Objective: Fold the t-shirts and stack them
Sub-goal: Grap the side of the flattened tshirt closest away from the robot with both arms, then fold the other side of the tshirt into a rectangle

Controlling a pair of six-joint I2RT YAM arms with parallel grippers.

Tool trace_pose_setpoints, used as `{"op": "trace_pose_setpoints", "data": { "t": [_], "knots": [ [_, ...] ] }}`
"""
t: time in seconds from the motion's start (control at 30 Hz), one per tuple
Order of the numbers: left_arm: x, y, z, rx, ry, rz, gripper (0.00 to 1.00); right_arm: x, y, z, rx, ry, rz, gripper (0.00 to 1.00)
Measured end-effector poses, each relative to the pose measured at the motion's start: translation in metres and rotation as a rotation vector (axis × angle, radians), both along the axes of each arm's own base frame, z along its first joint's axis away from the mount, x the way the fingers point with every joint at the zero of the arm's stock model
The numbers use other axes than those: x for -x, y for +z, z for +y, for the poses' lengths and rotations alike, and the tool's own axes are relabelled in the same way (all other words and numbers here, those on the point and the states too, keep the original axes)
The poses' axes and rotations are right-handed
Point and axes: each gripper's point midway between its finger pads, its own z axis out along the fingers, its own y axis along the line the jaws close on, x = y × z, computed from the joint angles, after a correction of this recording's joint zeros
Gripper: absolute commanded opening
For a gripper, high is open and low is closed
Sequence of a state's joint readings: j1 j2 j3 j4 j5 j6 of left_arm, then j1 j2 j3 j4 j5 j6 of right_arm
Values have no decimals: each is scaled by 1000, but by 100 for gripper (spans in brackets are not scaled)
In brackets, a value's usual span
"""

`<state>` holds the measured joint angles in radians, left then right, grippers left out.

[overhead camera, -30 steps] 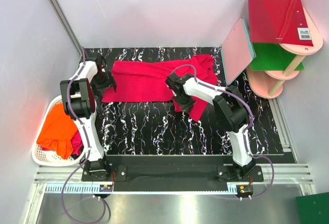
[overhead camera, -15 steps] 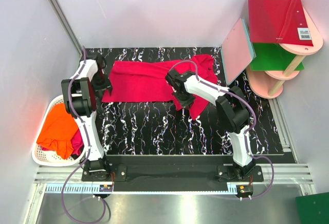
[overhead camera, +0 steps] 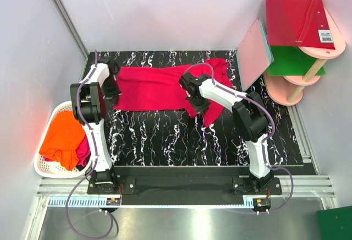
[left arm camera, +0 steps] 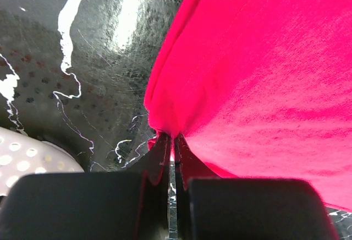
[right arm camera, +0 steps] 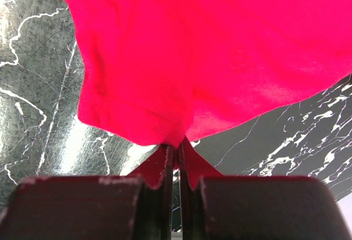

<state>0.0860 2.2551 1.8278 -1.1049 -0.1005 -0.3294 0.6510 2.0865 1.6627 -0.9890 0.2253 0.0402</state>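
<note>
Shirt (overhead camera: 154, 86) lying lengthwise left-to-right along worktop (overhead camera: 165, 141) far edge; left claw (overhead camera: 115, 90) pinching its left end, right claw (overhead camera: 197, 107) pinching near hem.

Top view: the cloth ran into the tips of left pincer (overhead camera: 114, 90) and right pincer (overhead camera: 197, 107), so the grip was readable there. Right arm (overhead camera: 242, 108) covered a strip of the spread crimson t-shirt (overhead camera: 154, 88). In the basket (overhead camera: 47, 169), the orange t-shirt (overhead camera: 63, 138) buried most of a second crimson garment (overhead camera: 82, 151). Barcode label (overhead camera: 326, 36) was too small to read. In both wrist views the cloth ran off the top and right edges.
</note>
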Motion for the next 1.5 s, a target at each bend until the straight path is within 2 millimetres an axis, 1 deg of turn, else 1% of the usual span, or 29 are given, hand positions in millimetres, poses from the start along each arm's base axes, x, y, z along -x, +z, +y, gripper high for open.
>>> {"op": "trace_pose_setpoints", "data": {
  "t": [0.17, 0.23, 0.3, 0.4, 0.53, 0.6, 0.77, 0.87, 0.93, 0.97, 1.1, 1.17, 1.23, 1.33, 1.43, 1.5],
  "knots": [
    [-5, 4, -2, 12, 7, -17, 0, -2, 0, -2, 5, 1, -3, 7],
    [-9, 8, -3, 30, 19, -32, 0, -6, 1, -5, 16, 1, -19, 7],
    [-15, 13, -8, 59, 29, -53, 0, -11, 2, -8, 27, -2, -38, 7],
    [-29, 25, -15, 104, 51, -106, 0, -22, 7, -14, 46, -14, -80, 7],
    [-50, 42, -22, 153, 85, -184, 0, -51, 19, -25, 47, -40, -162, 8],
    [-57, 47, -26, 177, 101, -209, 0, -70, 30, -33, 41, -64, -212, 8],
    [-69, 50, -37, 240, 150, -246, 0, -129, 67, -57, 8, -153, -373, 9],
    [-75, 47, -43, 285, 186, -257, 0, -158, 77, -66, -8, -188, -439, 9],
    [-81, 43, -46, 318, 214, -262, 0, -174, 77, -68, -6, -202, -469, 10],
    [-83, 40, -46, 332, 227, -264, 3, -180, 75, -67, -8, -204, -476, 10],
    [-94, 30, -48, 374, 274, -264, 6, -204, 60, -56, -21, -204, -494, 11],
    [-105, 28, -46, 381, 291, -281, 7, -212, 52, -52, -24, -204, -496, 11],
    [-116, 32, -43, 385, 307, -310, 8, -215, 45, -51, -22, -207, -491, 11],
    [-132, 48, -40, 390, 320, -371, 9, -216, 39, -52, -19, -213, -484, 12],
    [-150, 65, -37, 397, 323, -448, 13, -221, 42, -54, -27, -228, -496, 12],
    [-158, 70, -36, 401, 325, -482, 14, -226, 47, -56, -37, -243, -512, 12]
  ]
}}
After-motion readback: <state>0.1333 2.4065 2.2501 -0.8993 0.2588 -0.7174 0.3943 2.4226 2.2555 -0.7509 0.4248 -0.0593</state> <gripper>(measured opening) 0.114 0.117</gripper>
